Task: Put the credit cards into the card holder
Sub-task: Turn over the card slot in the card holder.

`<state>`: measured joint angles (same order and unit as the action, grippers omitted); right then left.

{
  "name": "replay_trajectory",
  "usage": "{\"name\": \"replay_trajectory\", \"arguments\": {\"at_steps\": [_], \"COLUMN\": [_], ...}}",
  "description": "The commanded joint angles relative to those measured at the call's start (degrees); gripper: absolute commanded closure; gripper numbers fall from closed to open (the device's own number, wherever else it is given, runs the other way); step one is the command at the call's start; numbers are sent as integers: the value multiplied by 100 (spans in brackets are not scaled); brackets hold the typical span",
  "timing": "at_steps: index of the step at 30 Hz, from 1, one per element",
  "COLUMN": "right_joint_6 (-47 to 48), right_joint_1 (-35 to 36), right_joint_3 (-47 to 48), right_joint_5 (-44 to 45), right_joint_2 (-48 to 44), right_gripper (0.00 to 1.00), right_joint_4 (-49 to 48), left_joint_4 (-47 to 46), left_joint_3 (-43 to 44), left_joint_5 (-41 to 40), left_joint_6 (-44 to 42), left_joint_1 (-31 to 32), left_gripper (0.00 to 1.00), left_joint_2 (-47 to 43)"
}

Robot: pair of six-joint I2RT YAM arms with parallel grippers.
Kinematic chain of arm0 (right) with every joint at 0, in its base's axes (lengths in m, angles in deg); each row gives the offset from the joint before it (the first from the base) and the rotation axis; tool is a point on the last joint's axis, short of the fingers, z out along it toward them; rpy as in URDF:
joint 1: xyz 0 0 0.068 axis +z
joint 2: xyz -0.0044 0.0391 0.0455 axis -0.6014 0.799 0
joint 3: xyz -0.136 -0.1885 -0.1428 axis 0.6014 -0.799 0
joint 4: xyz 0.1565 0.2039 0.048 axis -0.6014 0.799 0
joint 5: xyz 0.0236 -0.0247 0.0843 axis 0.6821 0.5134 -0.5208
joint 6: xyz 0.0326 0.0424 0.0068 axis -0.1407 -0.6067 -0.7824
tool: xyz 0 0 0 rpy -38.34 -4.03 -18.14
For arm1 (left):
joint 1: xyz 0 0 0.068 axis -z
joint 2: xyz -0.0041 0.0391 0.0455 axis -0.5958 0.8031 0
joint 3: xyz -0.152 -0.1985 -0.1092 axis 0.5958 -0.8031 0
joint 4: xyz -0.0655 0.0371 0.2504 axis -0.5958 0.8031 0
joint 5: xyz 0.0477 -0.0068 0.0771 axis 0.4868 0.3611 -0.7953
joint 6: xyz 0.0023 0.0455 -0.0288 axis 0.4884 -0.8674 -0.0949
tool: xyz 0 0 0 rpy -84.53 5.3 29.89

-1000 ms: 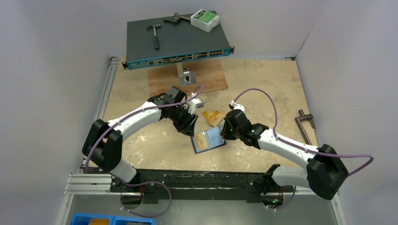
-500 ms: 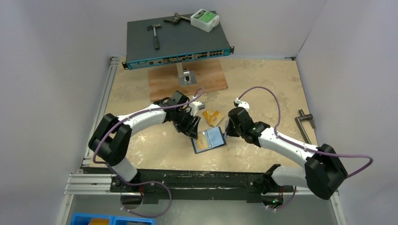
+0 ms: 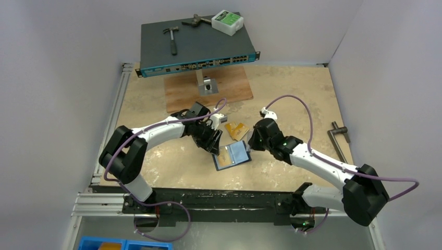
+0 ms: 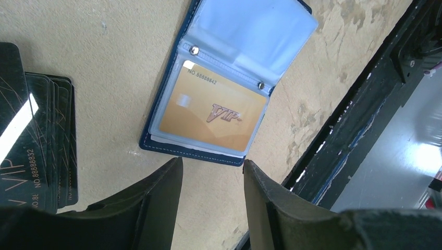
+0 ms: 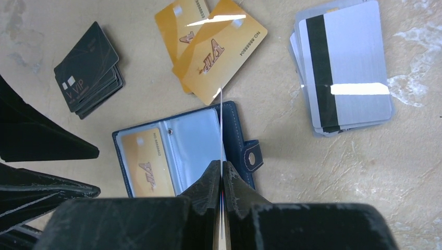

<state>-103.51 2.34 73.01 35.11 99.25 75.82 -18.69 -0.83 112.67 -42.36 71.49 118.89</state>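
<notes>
The card holder (image 3: 232, 155) lies open on the table, dark blue with clear sleeves, and one gold card (image 4: 219, 112) sits in its left sleeve (image 5: 146, 166). My right gripper (image 5: 222, 165) is shut on a card (image 5: 221, 120) seen edge-on, held upright over the holder's right sleeve. My left gripper (image 4: 212, 162) is open with nothing between its fingers, just off the holder's edge (image 3: 213, 147). Loose credit cards lie around: two gold ones (image 5: 211, 47), a black stack (image 5: 91, 65) and a silver stack with a dark stripe (image 5: 341, 67).
A network switch (image 3: 195, 49) at the back carries a hammer (image 3: 171, 39) and a white box (image 3: 227, 22). A wooden board (image 3: 229, 88) with a metal bracket (image 3: 207, 85) lies before it. A metal tool (image 3: 339, 138) rests at the right. A black rail (image 3: 208, 198) runs along the near edge.
My left gripper has come down, close to the card holder's left edge. The right gripper with its card has shifted slightly back over the holder. The holder has stayed put.
</notes>
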Motion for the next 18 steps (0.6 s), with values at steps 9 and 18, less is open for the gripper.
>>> {"name": "replay_trajectory", "arguments": {"at_steps": [9,18], "right_joint_6": [118,148], "right_joint_1": [-20,-15], "right_joint_3": [-105,-190], "right_joint_5": [-16,-35], "right_joint_2": [331,317], "right_gripper": [100,100], "right_joint_4": [-378,-413], "left_joint_4": [-62,-46], "left_joint_3": [-34,-32], "left_joint_5": [75,78], "left_joint_6": [-203,-184], "left_joint_1": [6,11], "left_gripper": [55,55], "left_joint_2": [-77,-80]}}
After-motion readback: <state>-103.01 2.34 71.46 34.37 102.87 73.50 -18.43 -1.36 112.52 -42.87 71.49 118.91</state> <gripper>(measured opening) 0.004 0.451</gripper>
